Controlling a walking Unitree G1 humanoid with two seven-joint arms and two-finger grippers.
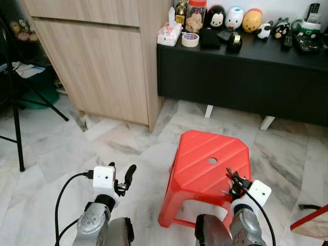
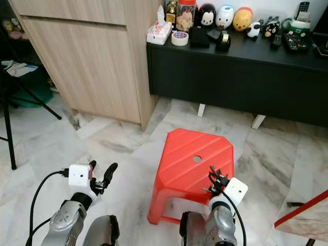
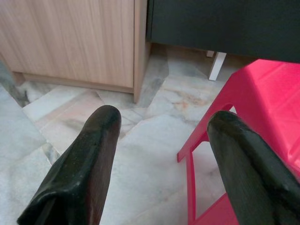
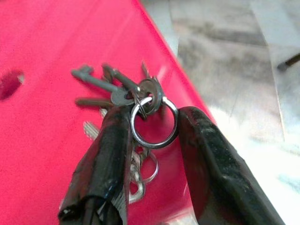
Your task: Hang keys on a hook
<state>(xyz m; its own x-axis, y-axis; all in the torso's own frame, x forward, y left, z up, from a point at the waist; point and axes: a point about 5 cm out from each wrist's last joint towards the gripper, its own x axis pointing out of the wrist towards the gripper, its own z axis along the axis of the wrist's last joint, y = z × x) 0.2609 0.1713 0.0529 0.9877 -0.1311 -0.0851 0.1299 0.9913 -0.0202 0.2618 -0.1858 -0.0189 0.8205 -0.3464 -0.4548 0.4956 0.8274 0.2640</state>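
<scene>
Keys in my right gripper, over the stool

My right gripper (image 4: 154,129) is clenching the keys (image 4: 124,93) by their ring above the red stool (image 1: 205,159); my left gripper (image 3: 161,140) is hanging released beside it.

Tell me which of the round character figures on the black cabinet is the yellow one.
The egg-shaped yellow figure with a red top, third in the row on the black cabinet. The black-eared figure and white figure stand to its left.

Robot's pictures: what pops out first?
The bright red plastic stool on the marble floor pops out first. Over its right edge, the right gripper holds a bunch of metal keys by their silver ring. Behind, round toy figures line a black cabinet.
</scene>
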